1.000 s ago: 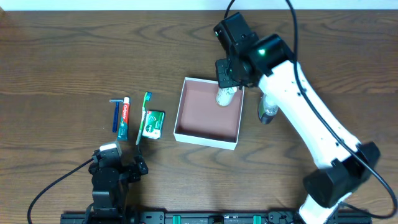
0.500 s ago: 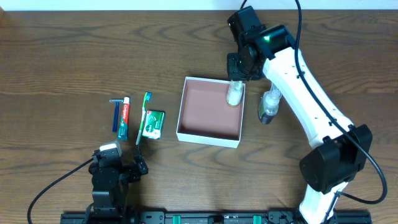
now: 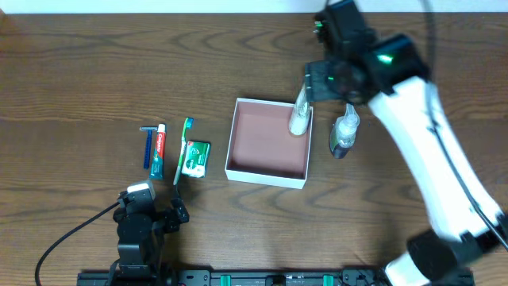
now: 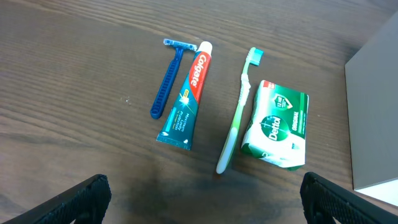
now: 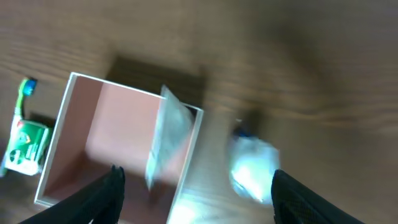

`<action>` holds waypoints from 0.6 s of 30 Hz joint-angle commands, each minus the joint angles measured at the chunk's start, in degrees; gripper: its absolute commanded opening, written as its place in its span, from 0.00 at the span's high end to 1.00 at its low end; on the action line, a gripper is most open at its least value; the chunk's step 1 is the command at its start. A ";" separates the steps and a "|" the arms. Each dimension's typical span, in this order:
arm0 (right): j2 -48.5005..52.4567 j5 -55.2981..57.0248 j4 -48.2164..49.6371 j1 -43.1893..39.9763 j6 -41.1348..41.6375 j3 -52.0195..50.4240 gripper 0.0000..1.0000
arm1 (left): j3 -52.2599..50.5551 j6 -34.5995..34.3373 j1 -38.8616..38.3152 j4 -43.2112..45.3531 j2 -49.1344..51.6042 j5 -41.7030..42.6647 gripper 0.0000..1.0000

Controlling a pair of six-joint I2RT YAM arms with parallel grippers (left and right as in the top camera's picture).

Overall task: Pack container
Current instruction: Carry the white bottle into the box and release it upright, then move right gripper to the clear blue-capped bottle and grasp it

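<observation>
Currently: right gripper (image 5: pixel 196 182), fingers spread, holding nothing, high over the container (image 3: pixel 263 178), which sits toward my left finger. Clear bottle (image 3: pixel 344 133) stands outside, toward my right finger. Left gripper (image 4: pixel 202 186) likewise spread, well apart; right arm nearer.

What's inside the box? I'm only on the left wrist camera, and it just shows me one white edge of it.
Observer: Overhead shows one small white tube standing in the far right corner of the container.
Operator: Anything else near it?
Observer: A bottle, with dark liquid, sits on the table just right of the container, outside it.
Operator: Is the right arm holding either one?
Observer: No. The right wrist view shows the right gripper open above them, with nothing between its fingers.
</observation>
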 commanded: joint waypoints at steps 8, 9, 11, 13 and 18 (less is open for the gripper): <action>1.36 3.85 -2.49 -7.06 0.02 -6.88 0.25 | -0.72 0.15 -0.22 0.07 -0.28 -0.24 0.02; 1.86 3.85 -1.99 -7.32 0.00 -8.07 0.25 | -0.72 0.15 -0.22 0.07 -0.28 -0.24 0.02; 3.10 2.71 -0.81 -7.69 -0.04 -10.99 0.25 | -0.72 0.17 -0.22 0.07 -0.28 -0.24 0.02; 3.91 1.11 0.31 -7.67 -0.44 -13.07 0.26 | -0.72 0.17 -0.22 0.07 -0.28 -0.24 0.02; 4.66 0.39 4.20 -7.69 -0.66 -19.12 0.24 | -0.72 0.15 -0.22 0.07 -0.28 -0.24 0.02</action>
